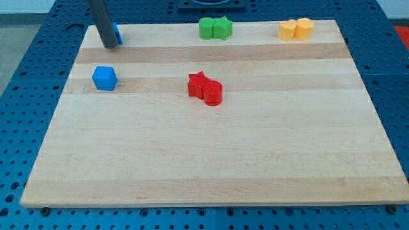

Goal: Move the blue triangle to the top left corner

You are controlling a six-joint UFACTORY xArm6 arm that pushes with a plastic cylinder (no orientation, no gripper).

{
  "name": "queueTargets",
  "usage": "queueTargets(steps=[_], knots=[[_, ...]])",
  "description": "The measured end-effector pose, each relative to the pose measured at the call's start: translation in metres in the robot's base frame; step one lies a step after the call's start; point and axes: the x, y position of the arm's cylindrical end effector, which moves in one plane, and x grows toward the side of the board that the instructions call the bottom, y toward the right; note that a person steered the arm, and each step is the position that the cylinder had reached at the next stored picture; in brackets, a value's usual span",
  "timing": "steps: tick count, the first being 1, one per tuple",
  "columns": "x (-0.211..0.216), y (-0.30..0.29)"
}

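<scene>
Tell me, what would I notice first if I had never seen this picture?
Probably my tip, at the board's top left corner, hiding most of a blue block. Next, bright pairs: two green blocks at the top middle, two yellow-orange blocks at the top right, and a red star touching a red cylinder near the centre.

Board [211, 153]: pale wood, visible plank grain, smooth matt. Blue cube [104, 78]: smooth, plastic-looking. Rod [102, 22]: dark, matt.

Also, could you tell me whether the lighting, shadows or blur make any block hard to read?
Camera view: even light, soft short shadows, no glare; blocks sharp. My tip hides most of the blue block, so its shape is unclear.
</scene>
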Motion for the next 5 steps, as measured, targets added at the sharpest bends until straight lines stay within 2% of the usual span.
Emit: queueTargets(steps=[1,3,4,5], knots=[[0.024,0.005],[0.044,-0.074],[0.077,-0.074],[0.131,-0.072]])
